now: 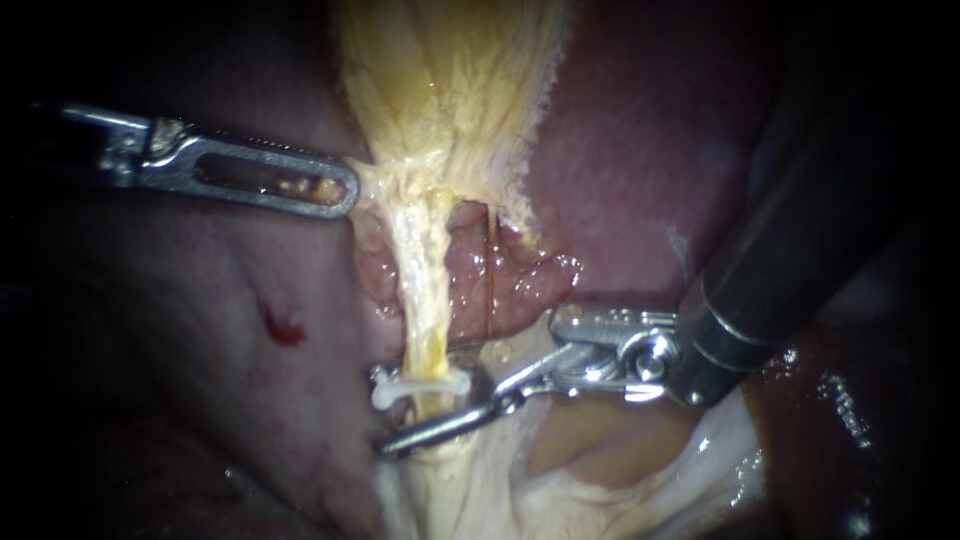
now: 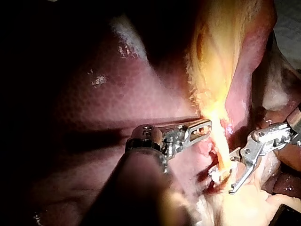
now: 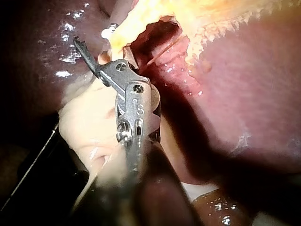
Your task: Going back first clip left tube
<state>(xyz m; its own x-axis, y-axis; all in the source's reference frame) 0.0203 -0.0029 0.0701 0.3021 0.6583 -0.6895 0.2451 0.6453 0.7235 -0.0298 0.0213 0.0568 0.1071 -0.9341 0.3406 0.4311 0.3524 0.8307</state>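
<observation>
Left instrument (image 1: 338, 190): shaft is run in almost level. The tool's slotted jaws are pressed together, with the gallbladder (image 1: 450, 80) edge pinched at their tip.

Right instrument (image 1: 420, 398): dark shaft is angled down steeply and the wrist is bent toward the left tool. Its jaws are spread apart; one long jaw is seen in full, the other is mostly hidden. The two tools are well apart.
</observation>
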